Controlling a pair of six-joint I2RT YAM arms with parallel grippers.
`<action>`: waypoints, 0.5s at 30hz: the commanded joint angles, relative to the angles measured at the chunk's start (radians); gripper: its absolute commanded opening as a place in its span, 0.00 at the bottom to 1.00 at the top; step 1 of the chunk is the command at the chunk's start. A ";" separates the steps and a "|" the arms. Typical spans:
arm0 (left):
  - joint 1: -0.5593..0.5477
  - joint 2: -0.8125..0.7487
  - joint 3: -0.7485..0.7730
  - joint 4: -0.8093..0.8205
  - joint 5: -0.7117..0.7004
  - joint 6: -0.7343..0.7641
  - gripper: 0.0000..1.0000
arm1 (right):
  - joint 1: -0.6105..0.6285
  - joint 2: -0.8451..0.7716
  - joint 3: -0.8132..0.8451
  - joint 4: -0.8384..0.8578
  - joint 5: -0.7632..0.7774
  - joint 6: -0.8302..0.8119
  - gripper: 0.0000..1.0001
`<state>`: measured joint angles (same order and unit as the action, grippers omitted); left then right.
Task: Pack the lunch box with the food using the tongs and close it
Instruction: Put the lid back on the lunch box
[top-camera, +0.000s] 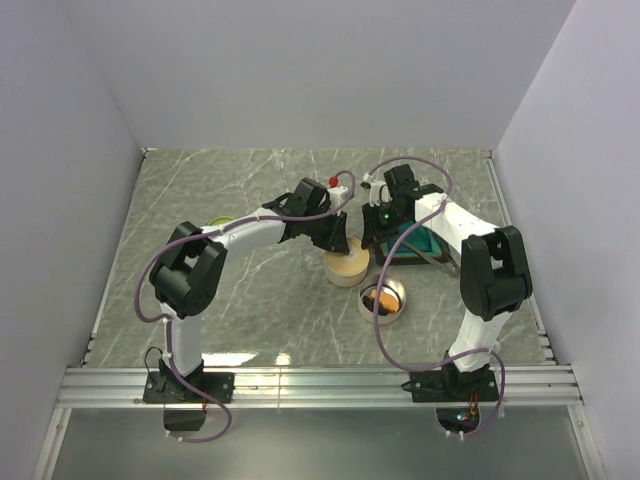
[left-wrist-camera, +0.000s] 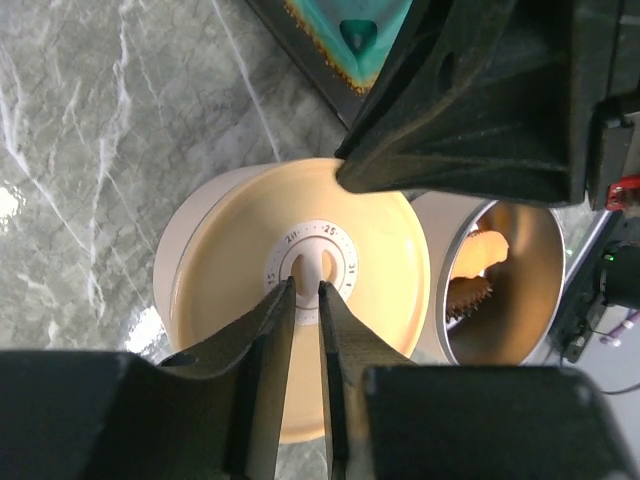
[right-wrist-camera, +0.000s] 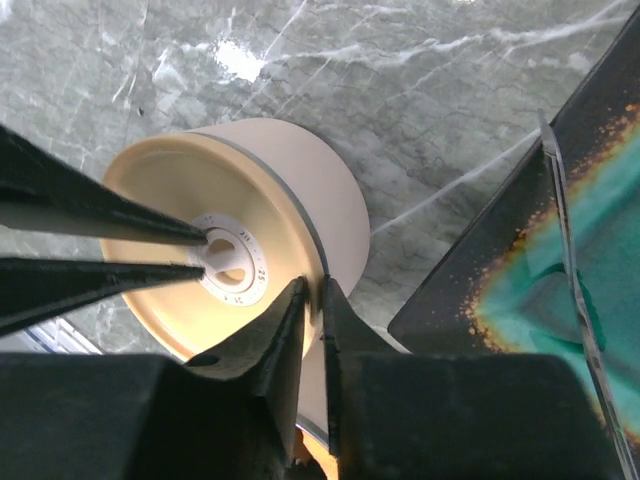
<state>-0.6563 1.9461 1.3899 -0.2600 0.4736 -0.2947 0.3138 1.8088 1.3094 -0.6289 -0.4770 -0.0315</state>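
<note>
Both arms bent inward to mid-frame, wrists pitched down over the cream lid (left-wrist-camera: 215, 275). The left gripper's (left-wrist-camera: 305, 290) narrow jaws pinched its white knob (left-wrist-camera: 306, 264). The right gripper's (right-wrist-camera: 312, 290) stood slightly apart at its rim. The food (left-wrist-camera: 478, 262) sat in the open tin (left-wrist-camera: 535, 300) at right, the tongs (right-wrist-camera: 570, 245) on the teal tray (right-wrist-camera: 480, 240).

Plain white walls (top-camera: 300, 70) enclose a grey-green marble tabletop (top-camera: 250, 320).

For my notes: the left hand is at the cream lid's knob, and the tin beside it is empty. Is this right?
The tin is not empty: it holds food, as the left wrist view shows. The left hand is at the knob of the lid.
</note>
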 joint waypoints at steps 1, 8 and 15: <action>-0.002 0.013 -0.089 -0.090 -0.092 0.037 0.25 | 0.024 0.055 -0.073 0.001 0.133 -0.016 0.19; -0.003 -0.013 -0.107 -0.058 -0.053 0.040 0.27 | 0.024 0.066 -0.078 0.014 0.132 -0.004 0.29; 0.006 -0.091 -0.092 -0.028 -0.032 0.057 0.33 | 0.021 0.037 -0.052 -0.005 0.091 0.010 0.31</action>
<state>-0.6613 1.8954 1.3262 -0.2066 0.4744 -0.2756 0.3260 1.8057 1.2892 -0.5808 -0.4740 -0.0013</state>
